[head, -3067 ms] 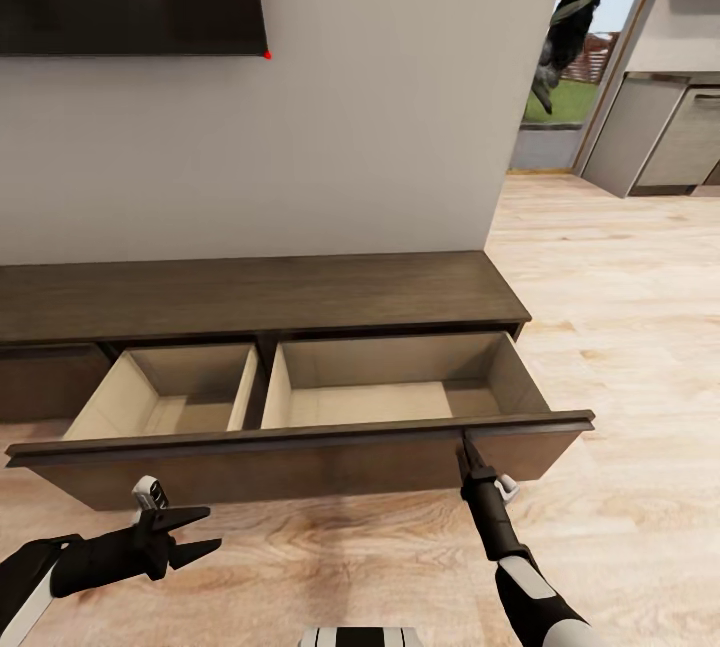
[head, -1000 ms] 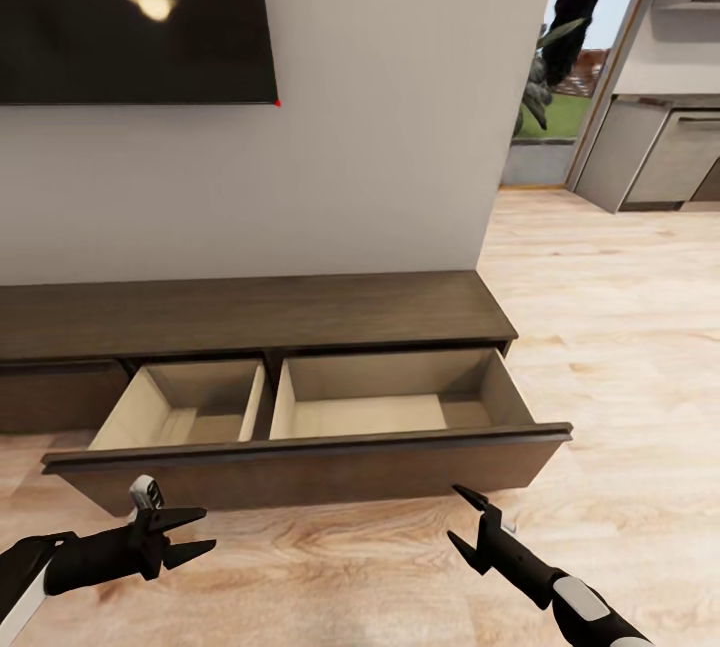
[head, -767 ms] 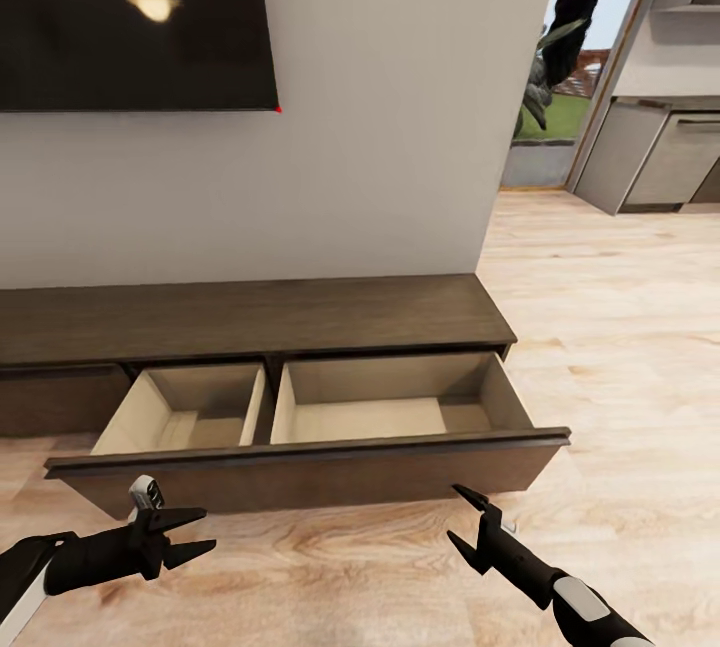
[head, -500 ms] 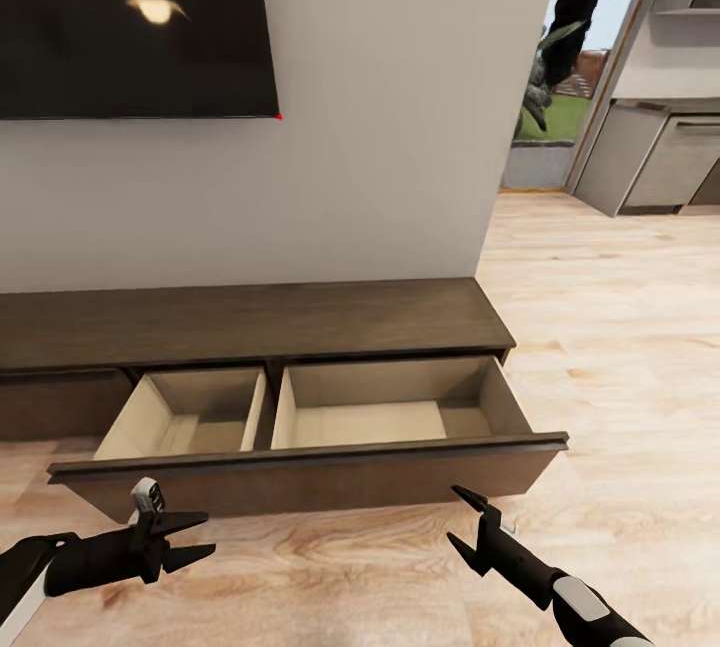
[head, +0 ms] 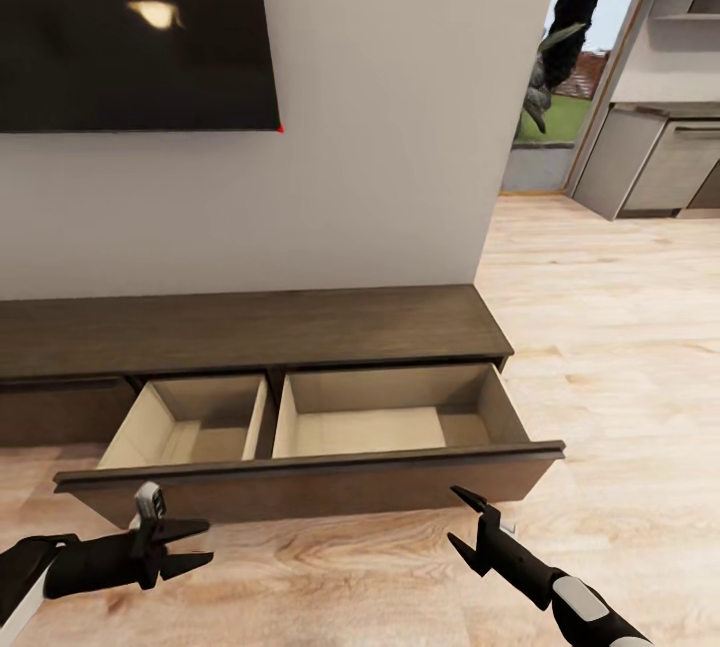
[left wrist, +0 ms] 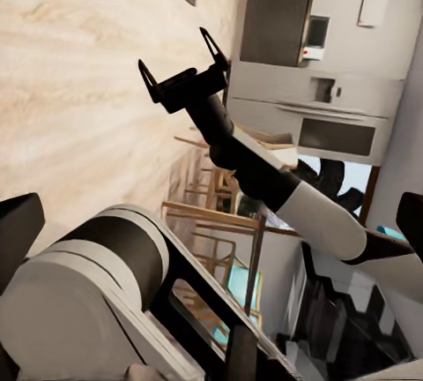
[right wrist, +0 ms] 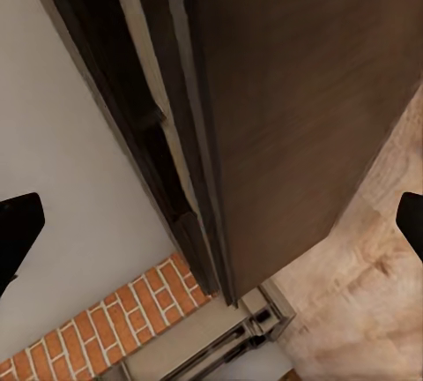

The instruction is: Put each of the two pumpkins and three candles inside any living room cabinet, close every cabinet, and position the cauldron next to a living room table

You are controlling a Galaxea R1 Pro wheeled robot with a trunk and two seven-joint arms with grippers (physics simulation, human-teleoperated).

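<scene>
The cabinet (head: pixel 250 327) is a long, low dark-brown unit against the wall. Its wide drawer (head: pixel 310 482) is pulled out, and both pale beige compartments are empty. My left gripper (head: pixel 205 541) hangs open over the floor, just in front of the drawer's left part. My right gripper (head: pixel 455 515) is open too, close below the drawer front's right part and apart from it. In the right wrist view the dark drawer front (right wrist: pixel 291 116) is near. The left wrist view looks across at the right gripper (left wrist: pixel 173 50). The pumpkins, candles and cauldron are out of view.
A black TV (head: pixel 130 27) hangs on the white wall above the cabinet. The light wooden floor (head: pixel 620 377) extends to the right towards a doorway with a plant (head: pixel 560 37) and grey kitchen units (head: pixel 660 157).
My right gripper, earlier at the drawer front's top edge, has drawn back and now stands open. The camera has backed away, so the cabinet sits lower and smaller. The drawer stays open.
</scene>
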